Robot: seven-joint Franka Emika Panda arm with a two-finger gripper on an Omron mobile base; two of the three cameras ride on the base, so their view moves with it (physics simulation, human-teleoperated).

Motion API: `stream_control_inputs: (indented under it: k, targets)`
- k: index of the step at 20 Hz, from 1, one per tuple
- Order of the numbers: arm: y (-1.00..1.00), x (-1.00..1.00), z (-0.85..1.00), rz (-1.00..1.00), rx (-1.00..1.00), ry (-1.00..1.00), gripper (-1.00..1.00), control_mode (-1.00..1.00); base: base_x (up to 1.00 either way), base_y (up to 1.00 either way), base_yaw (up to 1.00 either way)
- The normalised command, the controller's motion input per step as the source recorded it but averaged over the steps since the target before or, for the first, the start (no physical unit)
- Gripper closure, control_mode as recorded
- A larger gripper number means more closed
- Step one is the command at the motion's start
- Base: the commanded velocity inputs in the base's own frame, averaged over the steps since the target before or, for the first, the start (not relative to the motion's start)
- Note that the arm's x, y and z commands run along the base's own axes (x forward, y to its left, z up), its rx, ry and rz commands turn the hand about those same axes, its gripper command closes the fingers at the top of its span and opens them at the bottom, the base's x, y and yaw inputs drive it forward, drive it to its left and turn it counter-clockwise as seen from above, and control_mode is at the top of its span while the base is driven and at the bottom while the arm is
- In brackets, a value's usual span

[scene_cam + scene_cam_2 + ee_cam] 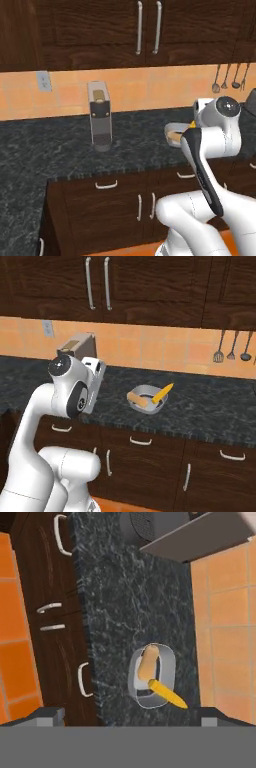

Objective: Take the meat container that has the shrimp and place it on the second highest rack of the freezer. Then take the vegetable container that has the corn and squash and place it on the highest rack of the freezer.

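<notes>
A grey metal container (146, 390) stands on the dark stone counter (210, 406), holding the yellow corn (163, 392) and the tan squash (138, 401). In the hand view the container (167, 662) lies ahead of my gripper (132, 716), with the squash (147, 664) and corn (167, 693) inside it. The gripper hovers above the counter, open, its fingertips (47, 716) wide apart with nothing between them. From the left base view, my arm hides the right part of the container (173, 133). The shrimp container, the freezer and its racks are out of view.
A grey coffee machine (99, 116) stands on the counter left of the container. Kitchen utensils (231, 348) hang on the orange tiled wall. Dark wood cabinets (150, 456) with silver handles run below the counter, and more hang above.
</notes>
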Motion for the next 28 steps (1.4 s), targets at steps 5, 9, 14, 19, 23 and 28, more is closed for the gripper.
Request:
stream_control_inputs:
  k: [5,9,14,19,23,28]
  targets:
    - [0.00,0.00,0.00,0.00,0.00,0.00,-1.00,1.00,0.56,-0.07,0.12]
    - [0.00,0.00,0.00,0.00,0.00,0.00,-1.00,1.00,0.62,-0.07,-0.07]
    - [-0.23,0.00,-0.04,0.00,0.02,0.02,-1.00,-1.00,0.09,-0.01,-0.05]
    - [-0.96,0.21,-0.20,-0.03,0.08,0.17,-1.00,-1.00,0.00,0.00,0.00]
    - [-0.63,0.21,-0.34,-0.03,0.01,0.27,-1.00,-1.00,0.00,0.00,0.00]
    - [-0.18,0.42,-0.53,0.00,0.00,0.18,-1.00,-1.00,0.00,0.00,0.00]
